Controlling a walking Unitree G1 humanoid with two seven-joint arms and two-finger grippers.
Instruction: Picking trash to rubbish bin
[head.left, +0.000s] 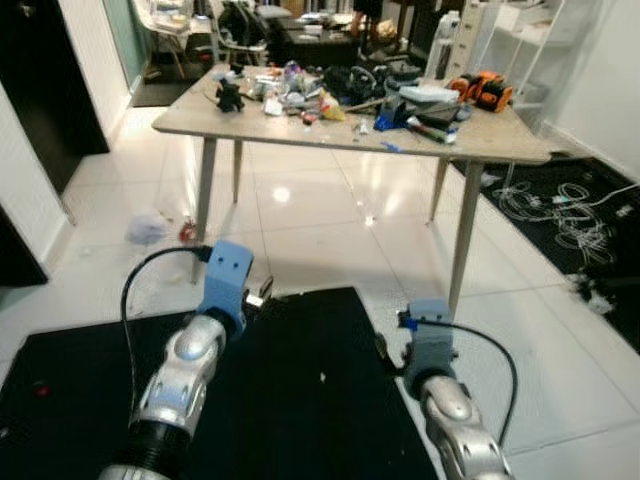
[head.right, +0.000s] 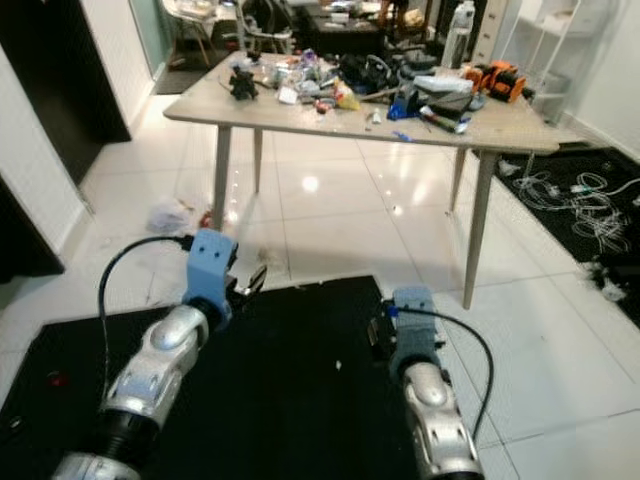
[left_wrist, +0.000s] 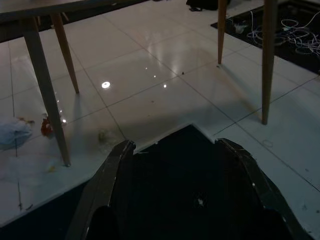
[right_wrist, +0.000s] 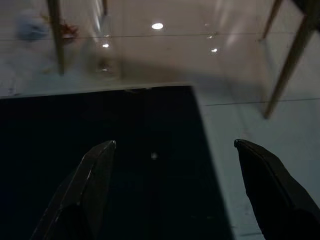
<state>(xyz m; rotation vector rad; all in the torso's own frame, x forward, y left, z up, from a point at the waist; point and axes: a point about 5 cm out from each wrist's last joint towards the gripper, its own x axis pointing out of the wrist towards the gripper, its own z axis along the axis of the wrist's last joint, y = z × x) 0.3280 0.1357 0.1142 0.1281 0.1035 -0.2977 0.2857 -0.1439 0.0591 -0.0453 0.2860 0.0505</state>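
Both arms reach forward, low over the black mat (head.left: 300, 380). The left gripper (left_wrist: 175, 150) and right gripper (right_wrist: 175, 145) hold their jaws wide open and empty. A crumpled wrapper (head.left: 147, 229) lies far left on the floor beside the cluttered bench (head.left: 500, 140).

left arm (head.left: 185, 370): silver rounded shell, black cuff, blue block behind the pincer, black cable looping off it | right arm (head.left: 455, 420): same silver shell, blue block, black cable | fingers (left_wrist: 107, 182): long, black, tapered
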